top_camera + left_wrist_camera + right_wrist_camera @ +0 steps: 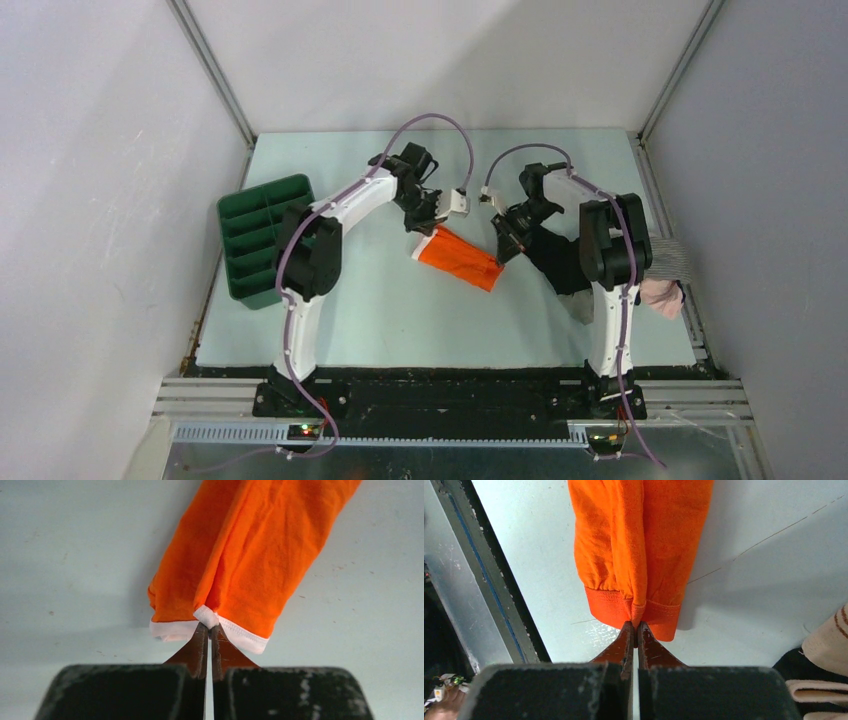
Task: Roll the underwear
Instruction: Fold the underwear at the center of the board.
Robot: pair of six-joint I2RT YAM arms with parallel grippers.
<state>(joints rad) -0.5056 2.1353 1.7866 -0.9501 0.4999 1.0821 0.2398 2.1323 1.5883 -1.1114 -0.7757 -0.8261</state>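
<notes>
Right of green bin [262, 192], orange underwear [460, 258]

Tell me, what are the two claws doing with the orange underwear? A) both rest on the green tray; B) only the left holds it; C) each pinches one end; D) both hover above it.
C: the left gripper pinches the white waistband of the orange underwear, the right gripper its hem.

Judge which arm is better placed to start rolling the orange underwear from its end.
Left, probably. The left gripper is shut on the white waistband of the orange underwear, with bare table around it. The right gripper pinches the hem beside a pile of other garments, so it suits anchoring.
</notes>
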